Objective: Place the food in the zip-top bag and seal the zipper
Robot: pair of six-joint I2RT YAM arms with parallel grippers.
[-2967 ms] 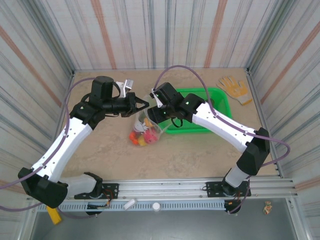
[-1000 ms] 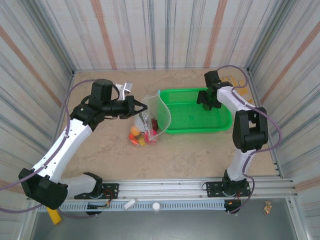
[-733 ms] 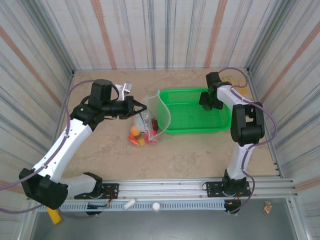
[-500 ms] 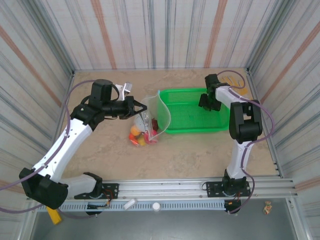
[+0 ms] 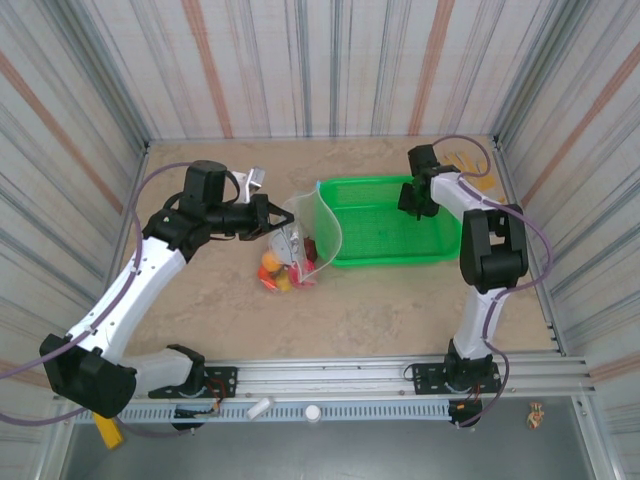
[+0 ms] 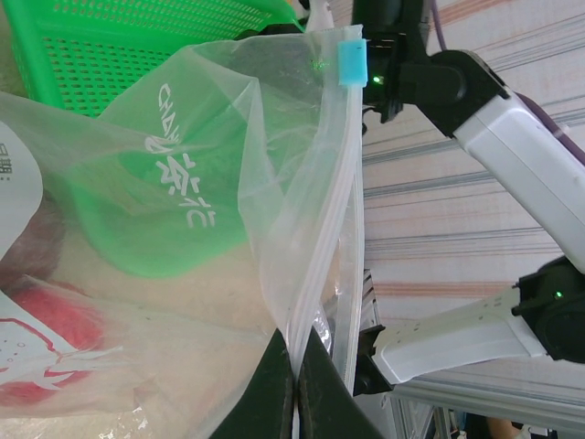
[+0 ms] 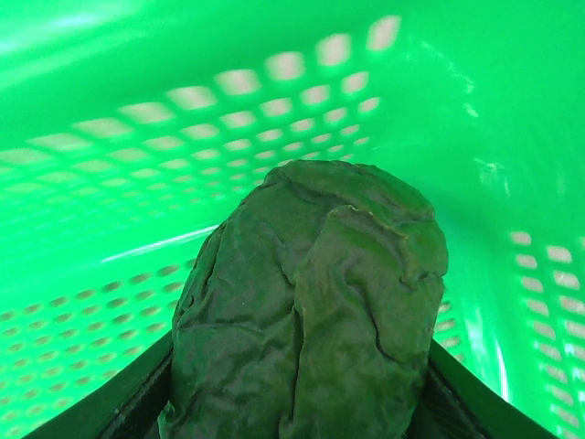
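The clear zip-top bag (image 5: pixel 303 238) stands open between the arms, with several pieces of food (image 5: pixel 279 273) in orange, yellow and red at its bottom. My left gripper (image 5: pixel 271 218) is shut on the bag's mouth edge. In the left wrist view its jaws (image 6: pixel 297 366) pinch the pale zipper (image 6: pixel 335 206) below the light-blue end piece (image 6: pixel 351 62). My right gripper (image 5: pixel 414 203) reaches down into the far right of the green basket (image 5: pixel 400 262). There its fingers (image 7: pixel 297 384) press both sides of a wrinkled dark green food piece (image 7: pixel 311 274).
The basket's mesh wall (image 7: pixel 137 137) stands close behind the green piece. A yellow-tan glove (image 5: pixel 484 181) lies at the back right corner, partly behind the right arm. Striped walls enclose the table on three sides, and bare tabletop (image 5: pixel 390 310) lies in front of the basket.
The right arm left the bag's mouth, swung to the basket's far right end, and its jaws narrowed around the green piece. The left gripper kept holding the bag edge in place.
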